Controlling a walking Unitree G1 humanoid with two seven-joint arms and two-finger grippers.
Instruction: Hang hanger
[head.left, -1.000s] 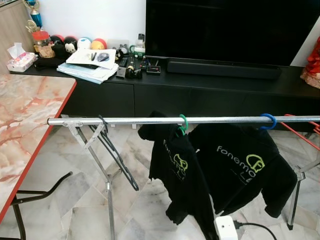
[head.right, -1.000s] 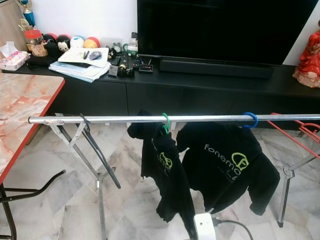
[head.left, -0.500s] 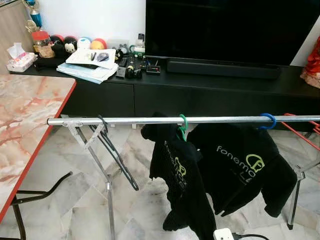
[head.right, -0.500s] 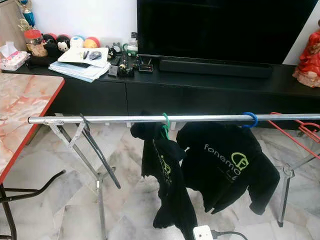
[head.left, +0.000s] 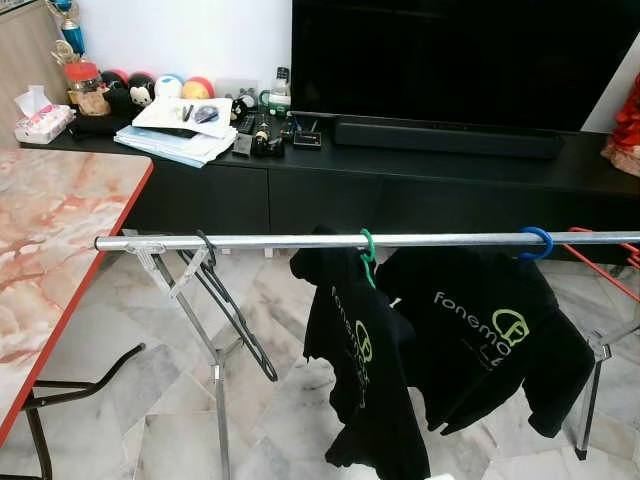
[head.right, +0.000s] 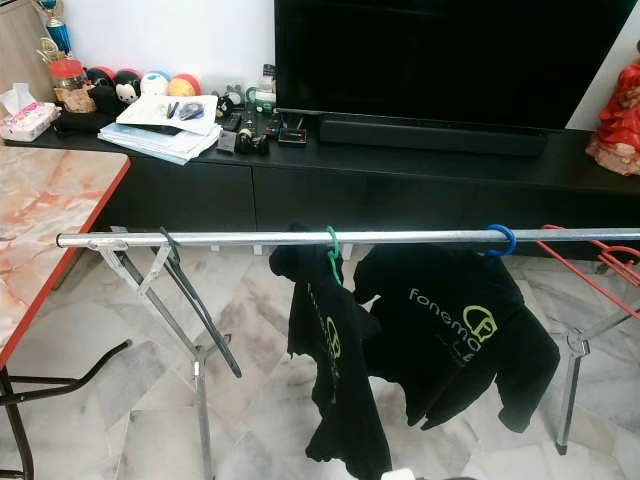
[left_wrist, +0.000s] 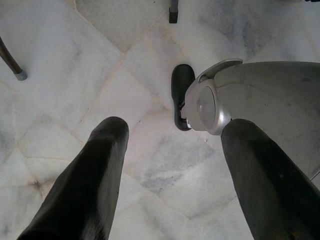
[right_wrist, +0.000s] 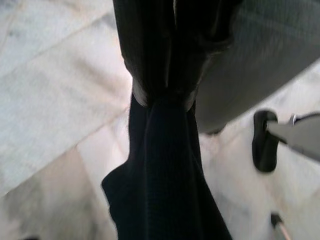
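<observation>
Check along the rail (head.left: 300, 241) first: green hanger (head.left: 367, 245) already hooked over it, between a bare black hanger (head.left: 235, 315) and a blue hanger (head.left: 537, 242). Let the black shirt (head.left: 365, 380) on the green one settle straight, then release the cloth gently, without tugging the hook sideways. Low beneath the rail, right hand (right_wrist: 160, 97) seemingly pinched tight on the shirt's lower end. Left hand (left_wrist: 175, 130) idle, pointing down at the floor (left_wrist: 75, 75), fingers spread apart.

The rail (head.left: 300, 241) runs off the right edge; black cloth (right_wrist: 165, 165), blurred, is held in the right gripper's (right_wrist: 161, 102) closed jaws.
</observation>
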